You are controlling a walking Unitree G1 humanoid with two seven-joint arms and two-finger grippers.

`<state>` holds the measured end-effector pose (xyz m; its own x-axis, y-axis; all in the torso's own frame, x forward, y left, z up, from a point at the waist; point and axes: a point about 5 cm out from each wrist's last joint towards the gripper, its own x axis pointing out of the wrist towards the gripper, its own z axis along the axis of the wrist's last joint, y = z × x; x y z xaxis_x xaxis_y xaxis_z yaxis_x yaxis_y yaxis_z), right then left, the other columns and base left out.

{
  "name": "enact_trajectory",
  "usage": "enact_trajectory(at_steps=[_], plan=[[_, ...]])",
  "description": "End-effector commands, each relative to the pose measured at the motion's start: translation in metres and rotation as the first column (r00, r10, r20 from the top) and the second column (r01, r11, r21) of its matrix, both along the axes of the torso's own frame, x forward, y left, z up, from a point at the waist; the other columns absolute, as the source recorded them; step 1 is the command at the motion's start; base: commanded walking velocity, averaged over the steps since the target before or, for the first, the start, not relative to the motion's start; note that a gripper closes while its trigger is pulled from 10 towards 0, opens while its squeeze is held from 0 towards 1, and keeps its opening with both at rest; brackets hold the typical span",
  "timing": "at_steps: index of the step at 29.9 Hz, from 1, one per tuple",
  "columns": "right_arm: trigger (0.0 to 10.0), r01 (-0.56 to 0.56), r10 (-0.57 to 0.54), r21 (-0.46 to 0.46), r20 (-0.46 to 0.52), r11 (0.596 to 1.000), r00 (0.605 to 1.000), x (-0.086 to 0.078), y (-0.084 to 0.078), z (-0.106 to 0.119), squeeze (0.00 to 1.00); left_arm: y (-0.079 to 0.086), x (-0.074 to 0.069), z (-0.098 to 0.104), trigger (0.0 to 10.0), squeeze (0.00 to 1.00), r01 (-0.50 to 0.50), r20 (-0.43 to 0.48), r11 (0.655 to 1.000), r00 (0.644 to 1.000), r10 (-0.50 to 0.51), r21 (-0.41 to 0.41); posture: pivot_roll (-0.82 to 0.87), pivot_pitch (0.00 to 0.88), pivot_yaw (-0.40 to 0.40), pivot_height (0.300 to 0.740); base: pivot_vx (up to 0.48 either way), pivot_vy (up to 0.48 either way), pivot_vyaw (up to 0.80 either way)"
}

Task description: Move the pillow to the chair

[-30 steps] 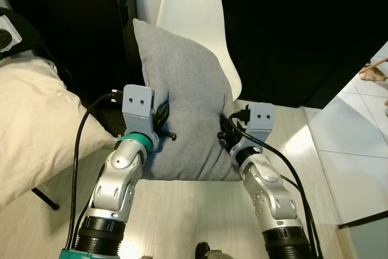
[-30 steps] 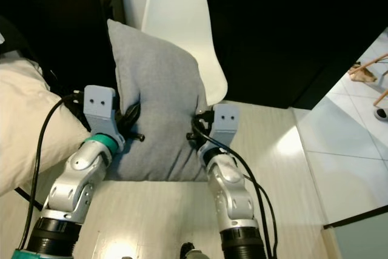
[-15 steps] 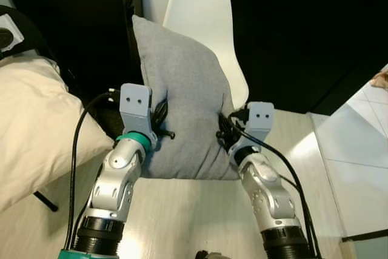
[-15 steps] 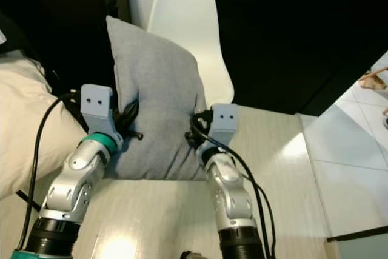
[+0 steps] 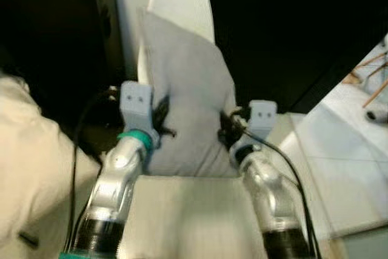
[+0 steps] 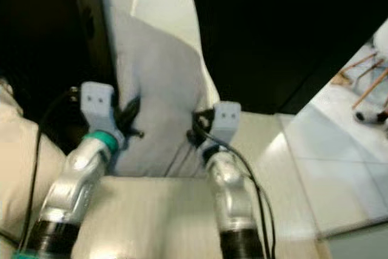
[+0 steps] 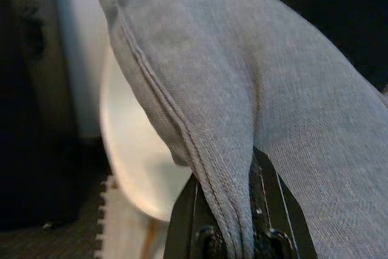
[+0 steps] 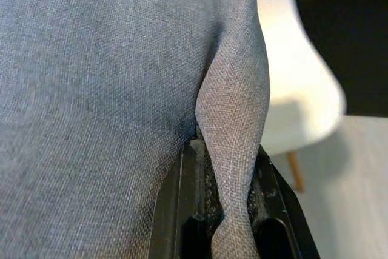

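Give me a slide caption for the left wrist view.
Left claw pinching the seamed edge of the grey pillow, with the white chair just beyond.

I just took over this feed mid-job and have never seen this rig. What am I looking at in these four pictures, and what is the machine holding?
The two wide pictures come from a stereo camera on a humanoid robot's head, looking down past its two silver arms; they are blurred. The two close-ups come from cameras on its wrists, looking along each pair of black jaws.

The robot holds a grey pillow upright between both arms. The left gripper pinches the pillow's seamed edge, and the right gripper pinches a fold of fabric on the other side.

Behind the pillow stands a white chair, its target. A cream cushion lies on the robot's left, over a pale wood floor. Pale tiles lie to the right.
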<state>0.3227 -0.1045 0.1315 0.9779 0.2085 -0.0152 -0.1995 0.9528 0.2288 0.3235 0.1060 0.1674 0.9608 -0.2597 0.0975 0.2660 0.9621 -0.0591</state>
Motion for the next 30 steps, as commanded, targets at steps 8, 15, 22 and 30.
enact_trajectory(at_steps=[8, 15, 22, 30], plan=[[10.0, 0.003, -0.003, -0.013, 0.019, 1.0, 1.0, 0.0003, -0.0026, 0.0026, 0.0, -0.0137, -0.0019, 0.0078, 10.0, 0.0, 0.059, 0.046, 0.998, 0.997, -0.058, -0.019, 0.06, 0.016, -0.001, 0.74, 0.311, 0.0, 0.0], [10.0, 0.003, -0.003, -0.013, 0.015, 1.0, 1.0, -0.0004, -0.0024, 0.0009, 0.0, -0.0136, -0.0028, 0.0067, 10.0, 0.0, 0.063, 0.045, 0.998, 0.997, -0.063, -0.018, 0.06, 0.017, 0.0, 0.74, 0.311, 0.0, 0.0], [10.0, 0.003, -0.003, -0.016, 0.008, 1.0, 1.0, -0.0012, -0.003, -0.0008, 0.0, -0.0142, -0.0036, 0.0052, 10.0, 0.0, 0.066, 0.04, 0.998, 0.997, -0.065, -0.019, 0.06, 0.021, 0.0, 0.74, 0.313, 0.0, 0.0], [10.0, 0.006, -0.006, -0.019, 0.002, 1.0, 1.0, -0.0019, -0.0041, -0.0027, 0.0, -0.0148, -0.0039, 0.0049, 10.0, 0.0, 0.069, 0.039, 0.997, 0.997, -0.068, -0.02, 0.06, 0.024, 0.001, 0.74, 0.311, 0.0, 0.0]])
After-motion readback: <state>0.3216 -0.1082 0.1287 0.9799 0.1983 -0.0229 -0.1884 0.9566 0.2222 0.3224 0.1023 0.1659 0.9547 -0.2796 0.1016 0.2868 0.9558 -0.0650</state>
